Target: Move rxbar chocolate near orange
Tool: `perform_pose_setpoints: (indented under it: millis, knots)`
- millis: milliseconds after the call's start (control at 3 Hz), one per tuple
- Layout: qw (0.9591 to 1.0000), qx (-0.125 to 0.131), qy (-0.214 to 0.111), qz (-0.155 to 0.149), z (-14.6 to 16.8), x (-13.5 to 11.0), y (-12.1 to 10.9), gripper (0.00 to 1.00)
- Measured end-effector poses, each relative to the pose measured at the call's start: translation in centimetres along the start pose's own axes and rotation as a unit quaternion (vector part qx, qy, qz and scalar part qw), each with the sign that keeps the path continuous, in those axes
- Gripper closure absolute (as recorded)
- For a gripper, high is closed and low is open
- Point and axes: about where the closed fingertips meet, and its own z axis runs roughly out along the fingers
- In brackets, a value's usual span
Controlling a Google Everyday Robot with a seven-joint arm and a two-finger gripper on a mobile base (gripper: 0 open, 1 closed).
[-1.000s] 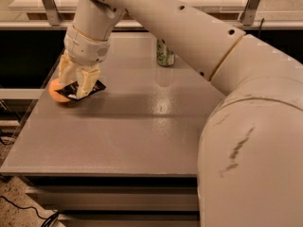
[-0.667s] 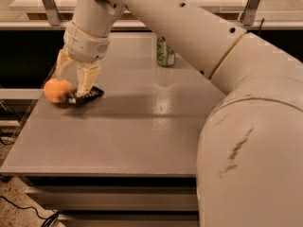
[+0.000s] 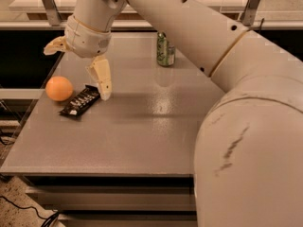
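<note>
Arm sweeps in from the right and angles down over the worktop (image 3: 156, 136), tool (image 3: 75, 74) splayed wide and holding nothing, rxbar chocolate (image 3: 80, 100) lying flat just under its nearer finger, orange (image 3: 59, 88) beside the bar, green can (image 3: 165, 48) upright well off to the tool's right.

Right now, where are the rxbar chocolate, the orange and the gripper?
rxbar chocolate (image 3: 79, 101): camera view, middle of the black wrapper.
orange (image 3: 59, 88): camera view, centre of the fruit.
gripper (image 3: 75, 74): camera view, midway between its open fingertips, just above the bar.
</note>
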Motion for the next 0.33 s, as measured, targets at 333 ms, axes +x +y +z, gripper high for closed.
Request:
perform_pose_setpoints:
  millis: [333]
  knots:
    - [1.0,0.0,-0.005,-0.008,0.04,0.07,-0.39,0.0]
